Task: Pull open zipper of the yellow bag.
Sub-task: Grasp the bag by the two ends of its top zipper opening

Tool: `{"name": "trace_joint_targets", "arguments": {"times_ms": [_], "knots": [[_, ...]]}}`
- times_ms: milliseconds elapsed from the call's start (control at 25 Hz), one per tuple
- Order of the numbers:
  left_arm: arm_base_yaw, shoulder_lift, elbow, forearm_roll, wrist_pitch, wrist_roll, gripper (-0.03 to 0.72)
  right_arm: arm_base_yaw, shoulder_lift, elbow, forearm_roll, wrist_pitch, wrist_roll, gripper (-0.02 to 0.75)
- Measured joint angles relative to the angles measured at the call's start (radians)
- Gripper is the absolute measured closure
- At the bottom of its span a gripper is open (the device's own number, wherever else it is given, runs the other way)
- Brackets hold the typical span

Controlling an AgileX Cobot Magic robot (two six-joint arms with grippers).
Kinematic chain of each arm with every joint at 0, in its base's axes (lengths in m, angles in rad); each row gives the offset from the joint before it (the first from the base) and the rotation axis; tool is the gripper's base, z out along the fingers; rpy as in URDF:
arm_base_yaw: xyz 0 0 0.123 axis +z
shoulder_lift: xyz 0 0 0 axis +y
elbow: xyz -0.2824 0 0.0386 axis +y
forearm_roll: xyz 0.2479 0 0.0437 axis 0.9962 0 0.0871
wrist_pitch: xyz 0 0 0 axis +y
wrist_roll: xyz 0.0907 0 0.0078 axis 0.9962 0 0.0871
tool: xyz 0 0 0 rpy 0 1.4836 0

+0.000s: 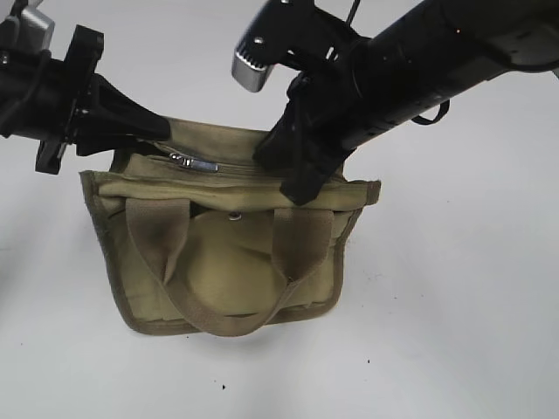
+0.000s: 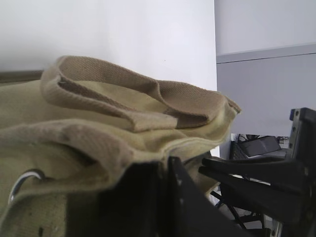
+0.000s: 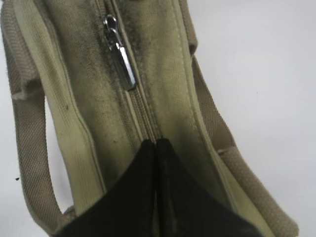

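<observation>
The yellow bag lies on a white table, an olive-tan tote with smudged fabric. Its zipper runs along the top, and the silver pull tab sits toward the left end. My left gripper comes in from the left and is shut on the bag's top left corner; in the left wrist view the bag folds over the closed left gripper. My right gripper is shut, its tips pressed on the zipper near the middle, just right of the pull tab.
One webbing handle lies over the bag's front, with a round snap button between its ends. White table surrounds the bag. The right arm shows at the right of the left wrist view.
</observation>
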Motion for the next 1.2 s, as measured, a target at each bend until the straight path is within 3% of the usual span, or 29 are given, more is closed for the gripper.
{"name": "trace_joint_targets", "arguments": {"times_ms": [160, 400, 640, 800, 1120, 1200], "knots": [[0.000, 0.000, 0.000, 0.000, 0.000, 0.000, 0.684, 0.073, -0.001, 0.000, -0.011, -0.101, -0.026, 0.720], [0.000, 0.000, 0.000, 0.000, 0.002, 0.000, 0.684, 0.157, 0.032, 0.000, -0.012, -0.245, -0.095, 0.503], [0.000, 0.000, 0.000, -0.001, 0.010, 0.000, 0.684, 0.157, 0.073, 0.000, -0.017, -0.259, -0.098, 0.469], [0.000, 0.000, 0.000, -0.003, 0.025, 0.000, 0.684, 0.157, 0.102, 0.000, -0.019, -0.290, -0.098, 0.478], [0.001, 0.002, 0.000, -0.006, 0.023, 0.000, 0.684, 0.157, 0.130, -0.008, -0.019, -0.295, -0.099, 0.714], [0.001, 0.002, 0.000, -0.005, 0.023, 0.000, 0.684, 0.157, 0.129, -0.009, -0.023, -0.279, -0.100, 0.723]]}}
